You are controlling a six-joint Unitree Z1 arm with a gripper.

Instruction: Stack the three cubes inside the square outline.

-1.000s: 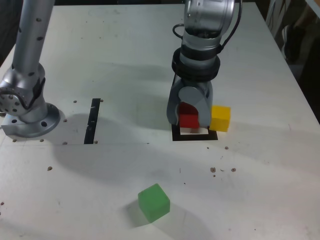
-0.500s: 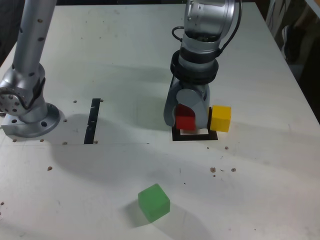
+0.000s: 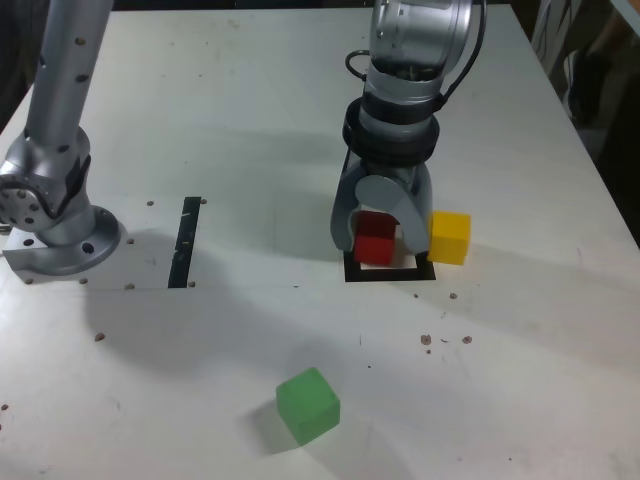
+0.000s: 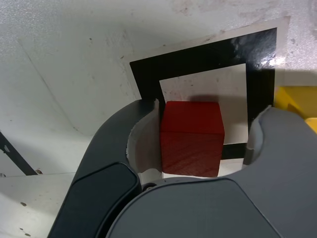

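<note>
The red cube [image 3: 375, 240] [image 4: 190, 139] stands on the square outline [image 3: 390, 271] [image 4: 198, 62], over its white centre and one black side. My gripper [image 3: 382, 248] [image 4: 203, 124] points down around it, open. One finger lies close against the cube; a gap shows between the cube and the other finger [image 4: 267, 148]. The yellow cube [image 3: 449, 237] [image 4: 292, 99] sits just outside the outline at the exterior view's right, against that finger's outer side. The green cube [image 3: 308, 404] lies alone near the front of the table.
A thin black strip [image 3: 186, 240] is stuck to the white table at the exterior view's left of the outline. The arm's grey base [image 3: 55, 225] stands at the far left. Small screw holes dot the table.
The jaws have spread apart and let go of the red cube, which now rests lower on the outline. The yellow cube has been nudged slightly to the exterior view's right.
</note>
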